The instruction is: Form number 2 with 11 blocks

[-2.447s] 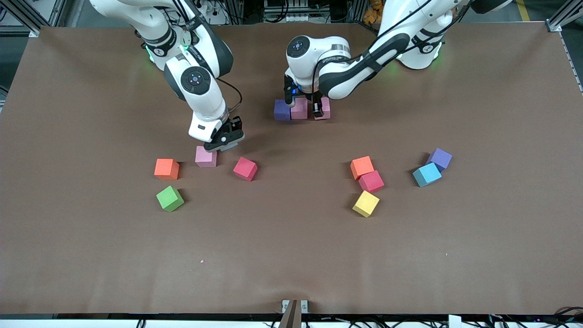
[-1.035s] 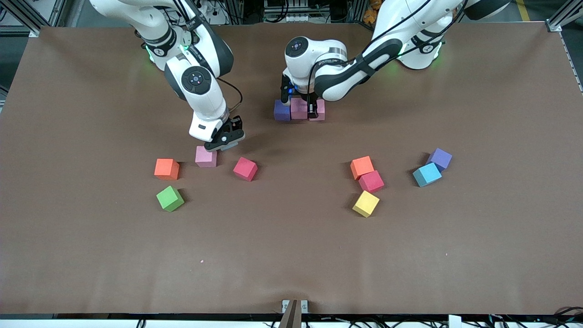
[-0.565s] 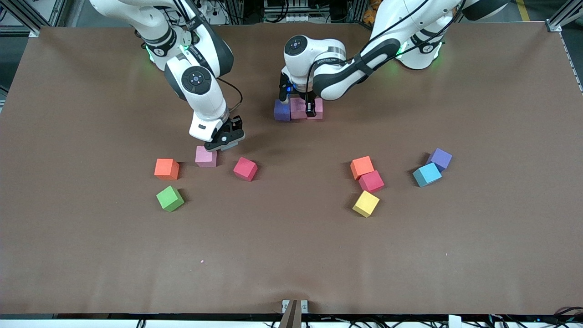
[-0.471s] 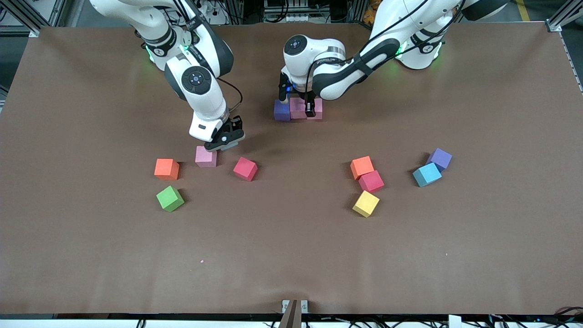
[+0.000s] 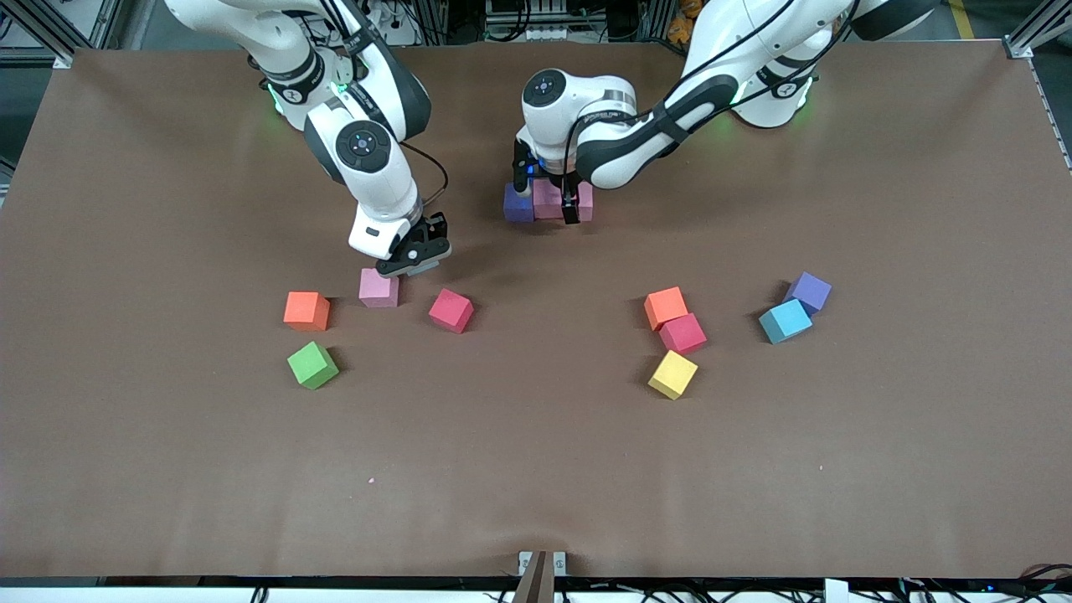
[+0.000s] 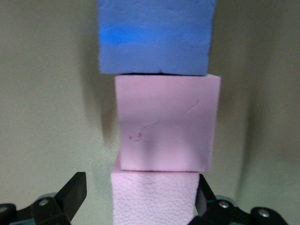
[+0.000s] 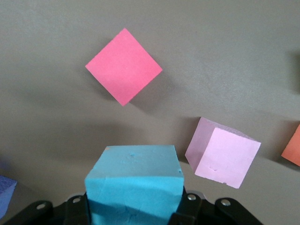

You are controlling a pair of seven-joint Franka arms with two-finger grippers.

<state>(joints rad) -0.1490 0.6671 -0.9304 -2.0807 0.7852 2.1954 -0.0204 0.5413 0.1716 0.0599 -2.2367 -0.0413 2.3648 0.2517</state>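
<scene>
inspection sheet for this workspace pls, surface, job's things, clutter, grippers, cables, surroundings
surface: brown table, flat, a few pale specks.
job's things: row of three blocks, one purple and two pink, laid side by side and touching; loose cubes toward both arms' ends of the table; light blue block held by the right arm.
clutter: yellow cube beside a crimson cube.
grippers: left gripper open, straddling the end pink block of the row; right gripper shut on the light blue block, over a loose pink cube.
cables: black cables run along both arms, none on the table.
surroundings: metal frame posts at the table's corners.
</scene>
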